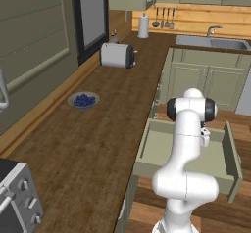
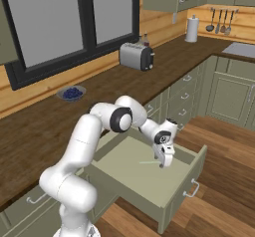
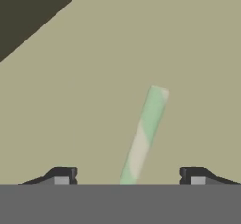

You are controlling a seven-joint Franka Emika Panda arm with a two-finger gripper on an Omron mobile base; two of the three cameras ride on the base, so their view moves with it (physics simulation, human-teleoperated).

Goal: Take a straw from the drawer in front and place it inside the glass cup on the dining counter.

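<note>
Drawer [image 2: 149,181] pulled fully out from under the dark wood worktop [image 1: 93,129], taken as landmark throughout. Sage-green box, flat panel front with a small metal handle [image 2: 191,188], plain pale green floor, shallow walls. Right base view: gripper [image 2: 165,162] lowered inside the drawer, pointing down at the floor; straw [image 2: 149,162] lying flat on the drawer floor, one end just below the fingertips. Left base view: same drawer [image 1: 157,149] seen from behind the arm, white links covering its middle, straw and fingers hidden there. Hand view: straw [image 3: 143,136] as a thin straight stick, pale off-white with a greenish tint, running up between the two dark fingertips [image 3: 61,175], closer to neither by much; drawer floor [image 3: 94,77] flat and matte beneath it. Jaws standing wide, one on each side of the straw, no contact with it visible; nothing gripped. On the worktop, well back from the drawer: brushed-metal toaster [image 1: 117,55], shallow bowl of dark blue berries [image 1: 83,100]. Further beyond, white paper-towel roll [image 1: 143,26] and steel sink [image 1: 211,42].
</note>
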